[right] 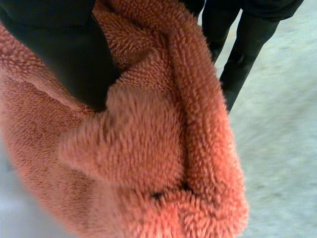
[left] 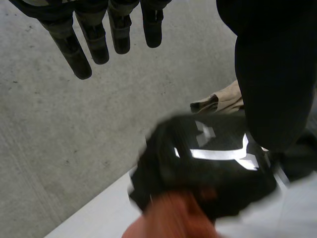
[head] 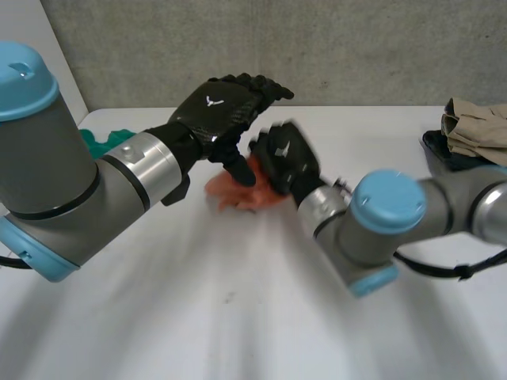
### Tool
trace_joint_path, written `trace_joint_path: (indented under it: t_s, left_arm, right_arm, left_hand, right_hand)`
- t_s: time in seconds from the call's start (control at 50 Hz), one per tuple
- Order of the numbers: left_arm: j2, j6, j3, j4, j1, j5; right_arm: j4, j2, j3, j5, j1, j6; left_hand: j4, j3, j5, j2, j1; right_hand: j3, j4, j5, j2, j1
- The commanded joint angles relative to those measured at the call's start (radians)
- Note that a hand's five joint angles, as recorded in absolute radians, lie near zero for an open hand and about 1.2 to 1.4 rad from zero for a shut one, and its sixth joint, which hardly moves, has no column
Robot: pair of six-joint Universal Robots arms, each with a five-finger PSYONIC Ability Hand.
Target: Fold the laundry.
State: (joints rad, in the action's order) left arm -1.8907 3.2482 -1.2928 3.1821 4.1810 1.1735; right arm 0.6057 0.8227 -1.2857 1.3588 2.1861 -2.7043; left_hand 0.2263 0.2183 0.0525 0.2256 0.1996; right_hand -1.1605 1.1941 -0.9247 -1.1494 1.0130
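Head view: counted one orange fleece cloth (head: 236, 194) under right hand (head: 285, 158); one green cloth (head: 99, 142), one beige garment (head: 475, 127), both well apart from right hand.
Left wrist view: saw left hand (left: 96, 44) straight-fingered, empty, just above right hand.
Right wrist view: saw fleece cloth pinched in right hand; feared slip from bulk, collision from closeness.

Light was even and fairly bright and seemed to fall from above. The white table (head: 238, 332) read pale and flat, and the grey wall (head: 317, 47) behind it was evenly lit with no hot spots. Soft highlights sat on the light-blue cap (head: 24, 75) of the left arm and on the glossy back of the left hand (head: 218, 111). In the left wrist view, hard white glare lay across the back of the right hand (left: 213, 153). The orange fleece cloth (right: 148, 148) was softly lit, darkening only in its deeper folds.
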Motion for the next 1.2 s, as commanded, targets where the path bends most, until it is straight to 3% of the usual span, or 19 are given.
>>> trace_joint_path:
  t_s: [0.02,0.18,0.36,0.52,0.58,0.66,0.78,0.82,0.88,0.94,1.04,1.2]
  left_arm:
    - [0.039,0.001,0.007,0.015,0.019,0.002]
    - [0.052,-0.036,0.007,0.062,0.017,0.002]
    - [0.048,-0.062,0.004,0.064,0.008,0.0]
    - [0.042,-0.062,-0.002,0.065,0.002,0.0]
    - [0.039,-0.062,-0.006,0.065,0.002,0.0]
    - [0.039,-0.062,-0.013,0.065,0.001,0.0]
    - [0.032,-0.061,-0.017,0.065,-0.007,0.0]
    - [0.032,-0.061,-0.019,0.065,-0.009,0.002]
    - [0.033,-0.062,-0.02,0.064,-0.009,0.002]
    - [0.035,-0.062,-0.022,0.064,-0.012,0.002]
    - [0.045,-0.062,-0.023,0.062,-0.035,0.002]
    - [0.085,-0.064,-0.011,0.065,-0.044,0.0]
  right_arm:
    - [0.022,0.094,0.098,0.003,-0.103,-0.118]
    - [0.082,0.133,0.258,0.065,-0.27,-0.173]
    - [0.103,0.131,0.345,0.031,-0.538,-0.198]
    - [0.138,-0.005,0.351,-0.217,-0.799,-0.238]
    - [0.147,-0.068,0.351,-0.289,-0.856,-0.256]
    - [0.198,-0.195,0.336,-0.447,-0.943,-0.27]
    - [0.218,-0.225,0.258,-0.575,-1.031,-0.27]
    - [0.217,-0.202,0.235,-0.567,-1.04,-0.27]
    - [0.189,-0.124,0.191,-0.534,-1.046,-0.27]
    - [0.136,-0.039,0.142,-0.443,-1.051,-0.269]
    - [-0.065,0.116,0.121,-0.302,-1.074,-0.25]
    - [-0.241,0.294,0.154,-0.178,-1.068,-0.129]
  left_hand:
    - [0.066,0.074,0.066,0.067,0.093]
    - [0.11,0.118,0.11,0.111,0.137]
    - [0.111,0.119,0.11,0.111,0.137]
    - [0.108,0.116,0.107,0.108,0.134]
    - [0.108,0.116,0.107,0.108,0.134]
    - [0.108,0.116,0.107,0.108,0.134]
    - [0.108,0.116,0.107,0.108,0.134]
    - [0.108,0.116,0.107,0.108,0.134]
    - [0.111,0.119,0.11,0.111,0.137]
    - [0.111,0.119,0.11,0.111,0.137]
    - [0.111,0.119,0.11,0.111,0.137]
    - [0.108,0.116,0.107,0.108,0.134]
  right_hand:
    - [-0.236,0.202,-0.297,-0.247,0.383]
    - [-0.236,0.202,-0.297,-0.247,0.383]
    - [-0.236,0.202,-0.297,-0.247,0.383]
    - [-0.236,0.202,-0.297,-0.247,0.383]
    - [-0.236,0.202,-0.297,-0.247,0.383]
    - [-0.236,0.202,-0.297,-0.247,0.383]
    - [-0.236,0.202,-0.297,-0.247,0.383]
    - [-0.236,0.202,-0.297,-0.247,0.383]
    - [0.708,-0.741,0.646,0.697,-0.56]
    - [0.942,-0.976,0.881,0.931,-0.795]
    - [0.986,-1.02,0.925,0.975,-0.838]
    - [0.986,-1.02,0.925,0.975,-0.838]
